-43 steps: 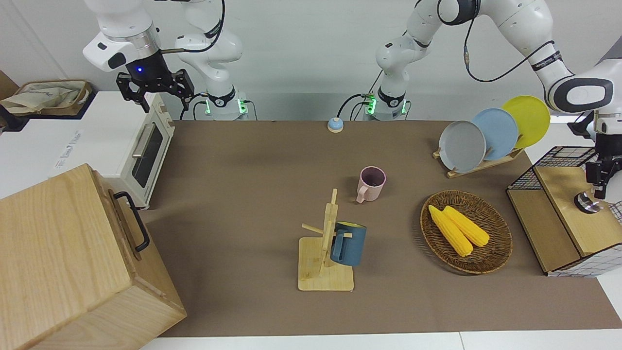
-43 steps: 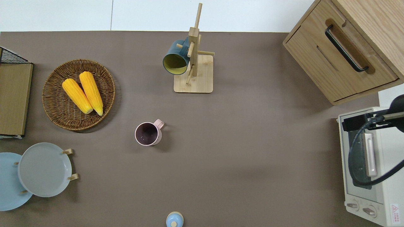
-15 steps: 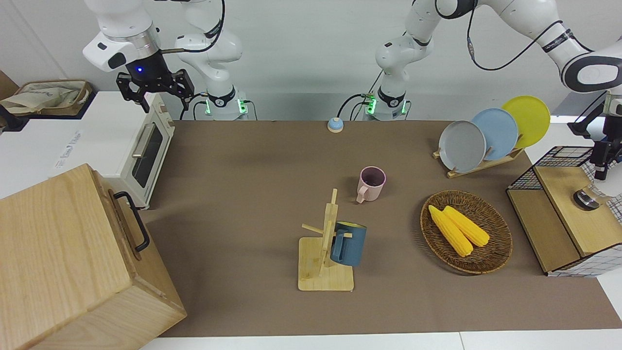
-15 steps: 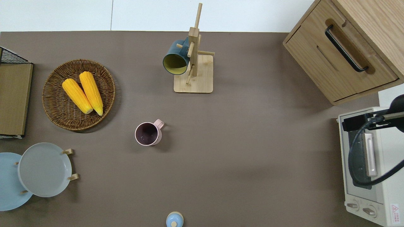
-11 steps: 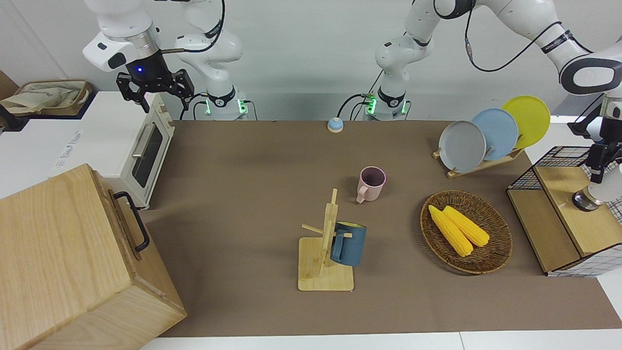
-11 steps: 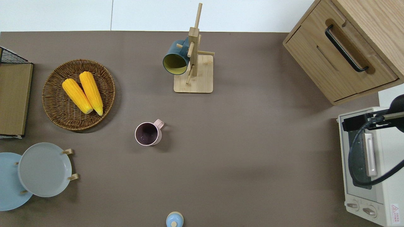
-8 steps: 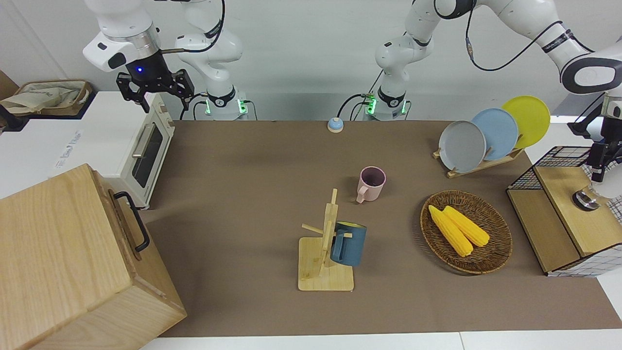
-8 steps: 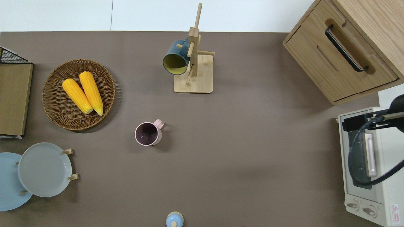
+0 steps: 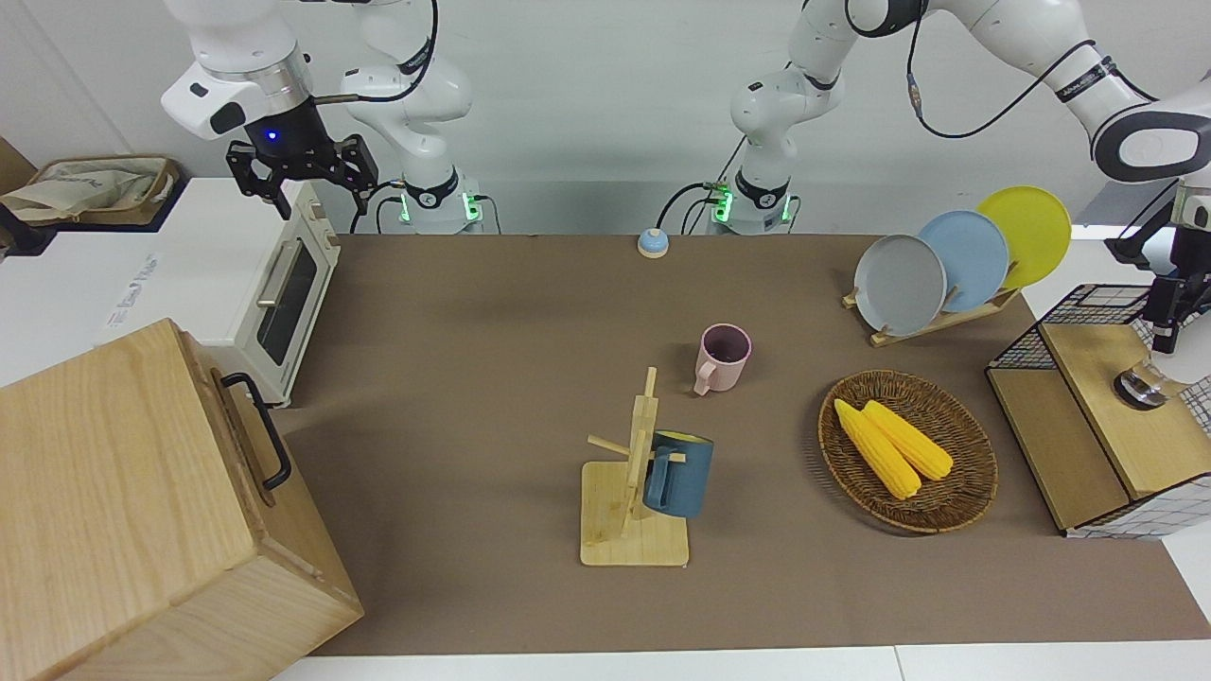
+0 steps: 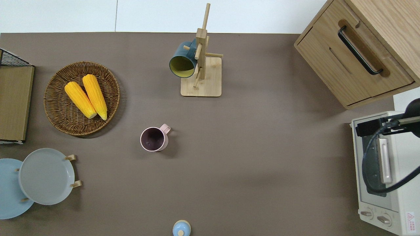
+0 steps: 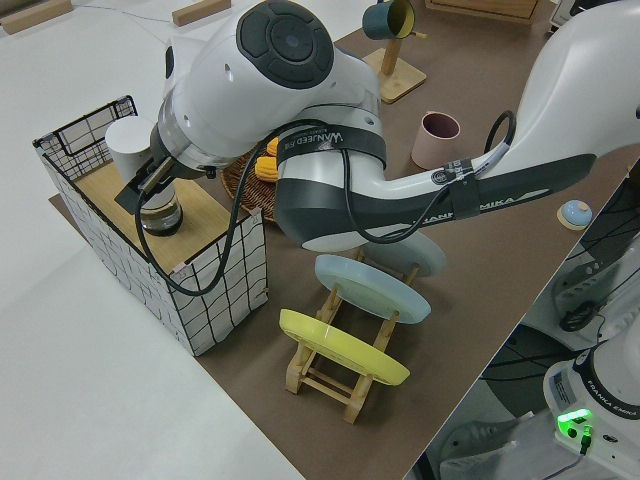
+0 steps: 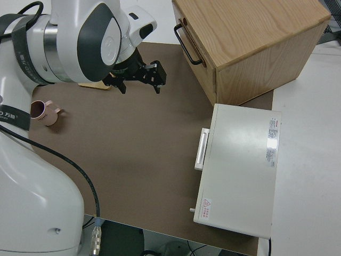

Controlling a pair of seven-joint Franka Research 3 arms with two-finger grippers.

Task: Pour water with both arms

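Left gripper (image 9: 1162, 348): over wire crate (image 9: 1088, 312), fingers' state cannot tell, white-lidded jar (image 11: 150, 180) below.
Right gripper (image 9: 301, 180): parked, fingers apart.
Pink mug (image 10: 154, 139): bench (image 10: 249, 157) centre; corn basket (image 10: 59, 111) at its 10 o'clock.
Writing: "FRANKA EMIKA" on arm.

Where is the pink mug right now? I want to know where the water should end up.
The pink mug stands upright on the brown mat near the table's middle, nearer to the robots than the wooden mug tree and beside the corn basket.

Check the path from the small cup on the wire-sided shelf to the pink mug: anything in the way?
Nothing tall. The left gripper is at the small cup. Between cup and pink mug lies the wicker basket of corn, low; the plate rack stands just nearer to the robots. A lifted carry should clear both.
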